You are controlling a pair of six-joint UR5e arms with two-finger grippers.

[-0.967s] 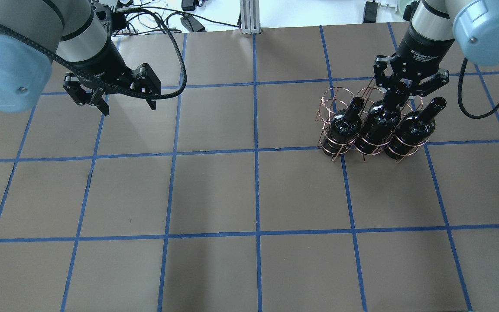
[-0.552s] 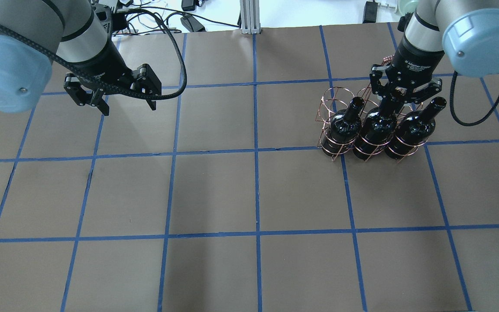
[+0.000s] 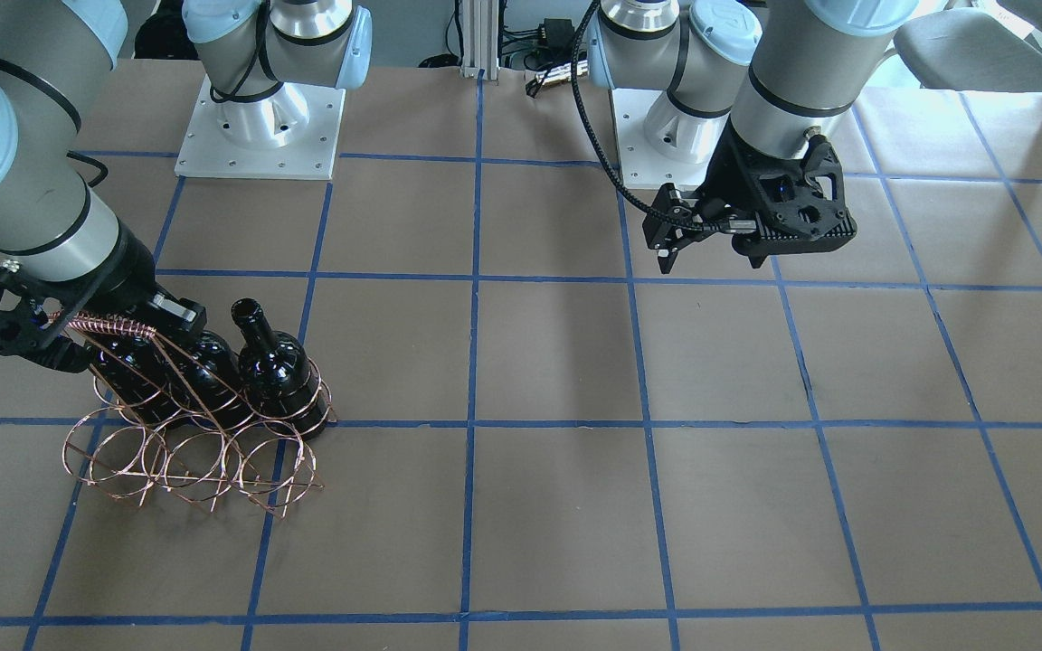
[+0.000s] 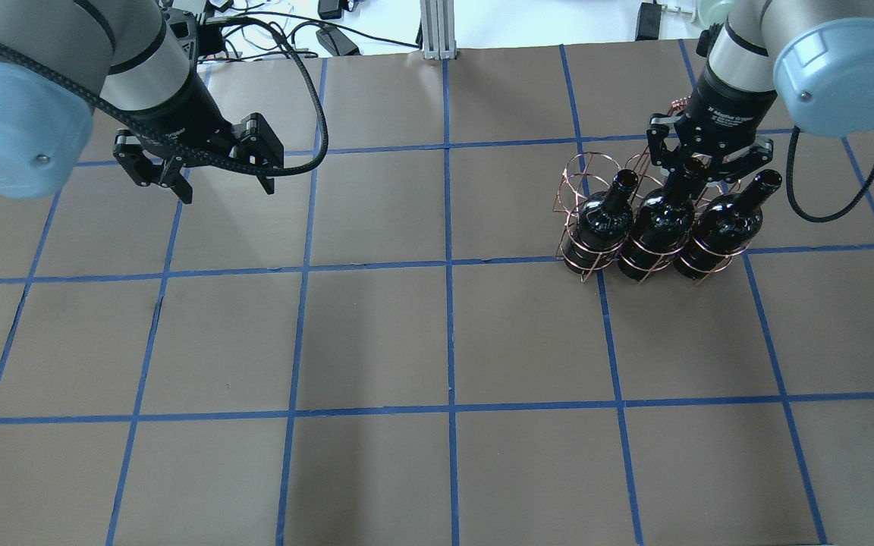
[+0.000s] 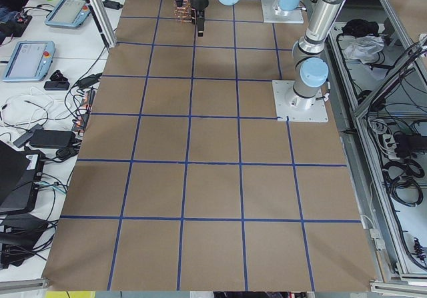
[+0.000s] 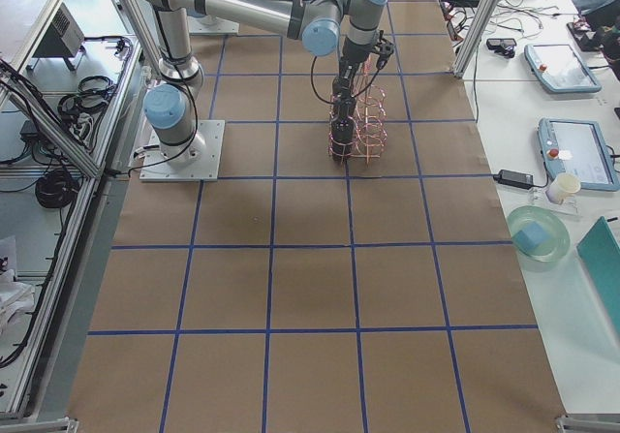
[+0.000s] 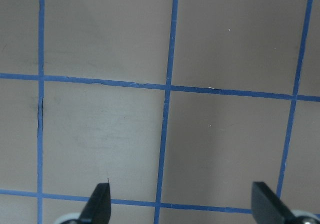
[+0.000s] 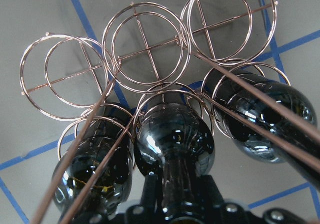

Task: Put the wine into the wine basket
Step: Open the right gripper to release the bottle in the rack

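The copper wire wine basket (image 3: 213, 470) stands at the table's right side, with its far row of rings empty (image 8: 145, 47). Three black wine bottles stand in its near row. My right gripper (image 4: 702, 163) is shut on the neck of the middle bottle (image 4: 661, 220), which fills the bottom centre of the right wrist view (image 8: 172, 139). The other two bottles (image 4: 602, 220) (image 4: 725, 220) flank it. The slanted handle bar (image 3: 109, 324) crosses in front of the gripper. My left gripper (image 4: 223, 189) hangs open and empty over bare table at the far left (image 7: 180, 204).
Brown table paper with a blue tape grid (image 4: 448, 265). Cables and power bricks (image 4: 331, 34) and an aluminium post (image 4: 437, 30) lie past the far edge. Both arm bases (image 3: 259, 127) stand at the robot's side.
My right gripper, already shut on the middle bottle's neck a second ago, has come down slightly and its fingers have stayed as they were. The left arm has barely moved.
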